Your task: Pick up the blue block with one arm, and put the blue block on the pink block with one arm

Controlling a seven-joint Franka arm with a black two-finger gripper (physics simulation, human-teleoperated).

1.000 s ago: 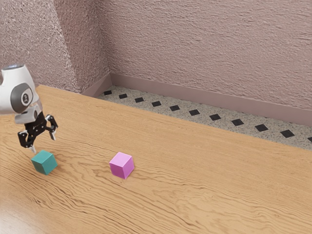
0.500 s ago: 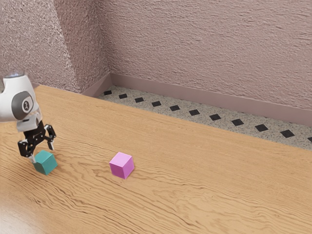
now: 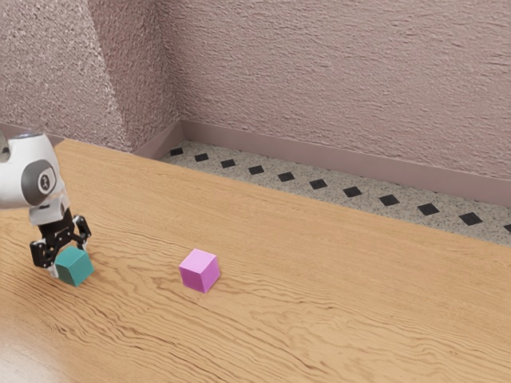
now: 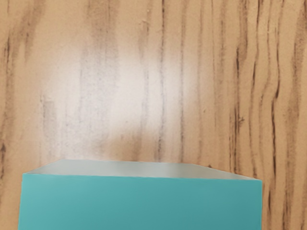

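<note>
Exterior view, from its left: the white Franka arm (image 3: 32,179) sits lower than half a second ago. Its black two-finger gripper (image 3: 64,254) then hung just above the small teal-tinted blue block (image 3: 76,269); it now straddles that cube's top, fingers spread wide and not clamping. The cube rests unmoved on the wood-grain table (image 3: 319,311), and the small matte pink block (image 3: 199,270) stands well apart toward the exterior view's right, also unmoved. Wrist view adds a close look from above: the blue block (image 4: 141,203) lies right under the hand, its pale-lit face meeting its teal one, with bare table (image 4: 144,72) beyond.
</note>
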